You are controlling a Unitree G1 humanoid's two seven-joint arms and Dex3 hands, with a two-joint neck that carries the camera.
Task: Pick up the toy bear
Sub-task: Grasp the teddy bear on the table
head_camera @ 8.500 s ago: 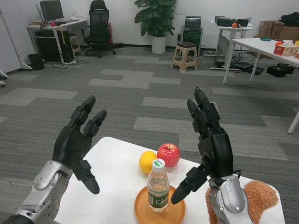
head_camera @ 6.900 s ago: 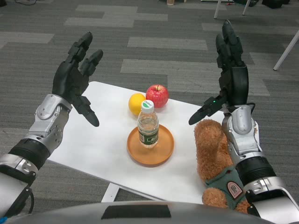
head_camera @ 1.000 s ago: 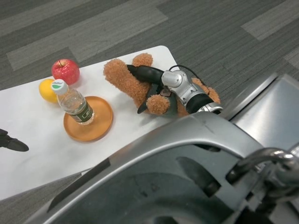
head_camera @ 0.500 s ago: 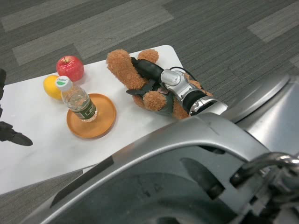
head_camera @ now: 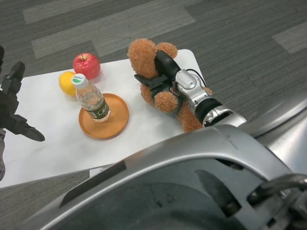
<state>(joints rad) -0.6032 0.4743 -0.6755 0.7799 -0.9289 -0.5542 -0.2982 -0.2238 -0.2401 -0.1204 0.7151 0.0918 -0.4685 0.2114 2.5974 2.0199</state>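
Right hand: the right hand (head_camera: 162,76) lies across the chest of the toy bear (head_camera: 158,79), with dark fingers (head_camera: 144,79) wrapped around the brown plush body; the silver forearm runs back toward the lower right.
Toy bear: it is at the right end of the white counter (head_camera: 48,148), head toward the far edge and legs toward the robot. Whether its underside touches the counter or has cleared it cannot be told from this view.
Step in hand: judged as the grasp being secured, at the start of the lift.
Next move: a steady rise with the grip kept firm, since soft plush can slide through the fingers.
Left hand: the left hand (head_camera: 10,108) hovers at the left edge of the view, fingers spread and holding nothing.
Orange plate: the orange plate (head_camera: 117,122) sits mid-counter, left of the bear and apart from it, carrying an upright water bottle (head_camera: 92,101).
Fruit: an orange (head_camera: 66,82) and a red apple (head_camera: 87,65) lie touching, beyond the plate, near the far edge.
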